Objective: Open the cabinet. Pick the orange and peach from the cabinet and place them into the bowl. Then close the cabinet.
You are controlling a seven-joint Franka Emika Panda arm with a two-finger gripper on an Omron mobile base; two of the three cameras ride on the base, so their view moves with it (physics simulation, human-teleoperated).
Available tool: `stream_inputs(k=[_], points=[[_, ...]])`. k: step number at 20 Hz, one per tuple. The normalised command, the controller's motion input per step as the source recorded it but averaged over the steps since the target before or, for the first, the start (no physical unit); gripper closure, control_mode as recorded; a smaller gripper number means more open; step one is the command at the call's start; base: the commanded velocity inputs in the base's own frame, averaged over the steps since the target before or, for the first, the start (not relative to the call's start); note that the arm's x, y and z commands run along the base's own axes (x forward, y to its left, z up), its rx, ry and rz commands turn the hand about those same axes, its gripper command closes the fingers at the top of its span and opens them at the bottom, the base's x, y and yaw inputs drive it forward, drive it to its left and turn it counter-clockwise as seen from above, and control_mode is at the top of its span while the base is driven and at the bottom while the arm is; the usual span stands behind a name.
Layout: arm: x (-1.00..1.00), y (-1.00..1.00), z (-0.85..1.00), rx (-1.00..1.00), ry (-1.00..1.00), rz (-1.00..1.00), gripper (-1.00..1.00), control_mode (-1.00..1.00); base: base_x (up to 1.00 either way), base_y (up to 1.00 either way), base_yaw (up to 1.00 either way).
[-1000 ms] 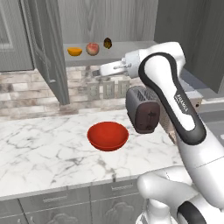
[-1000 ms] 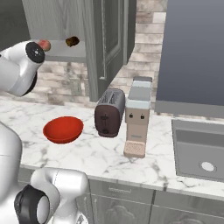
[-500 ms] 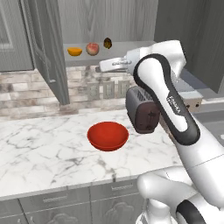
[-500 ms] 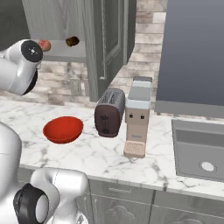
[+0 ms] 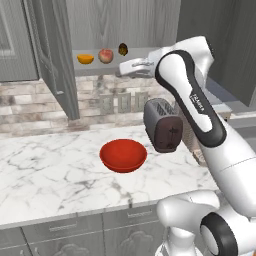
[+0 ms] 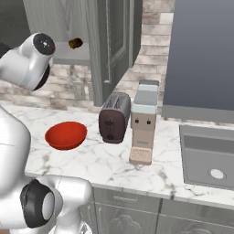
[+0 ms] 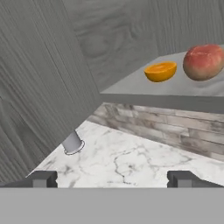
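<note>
- the cabinet (image 5: pixel 55 60) stood open, with the orange (image 5: pixel 85 59) and peach (image 5: pixel 105 55) side by side on its shelf (image 7: pixel 183 89).
- my pincer (image 5: pixel 126 69) hung spread wide and empty, just right of them.
- i judged it best to square up on the orange, push in level, then clench gently.
- the bowl (image 5: pixel 123 155) waited on the counter (image 5: pixel 45 175) below.

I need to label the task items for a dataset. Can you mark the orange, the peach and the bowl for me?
orange (image 5: pixel 85 59): left base view, on the middle of its visible side.
peach (image 5: pixel 105 56): left base view, on the centre of the fruit.
bowl (image 5: pixel 111 161): left base view, on its outer wall, near the front left rim.
</note>
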Motion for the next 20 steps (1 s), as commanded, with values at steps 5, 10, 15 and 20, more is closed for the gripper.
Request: stream_inputs(k=[5, 10, 15, 20], points=[[0.18, 0.00, 0.06, -0.09, 0.03, -0.01, -1.00, -1.00, 0.00, 0.00, 0.00], [0.11, 0.00, 0.21, -0.16, 0.07, -0.09, -1.00, -1.00, 0.00, 0.00, 0.00], [0.06, 0.00, 0.12, -0.15, 0.01, -0.13, -1.00, -1.00, 0.00, 0.00, 0.00], [0.16, 0.00, 0.00, -0.15, 0.00, -0.10, -1.00, -1.00, 0.00, 0.00, 0.00]])
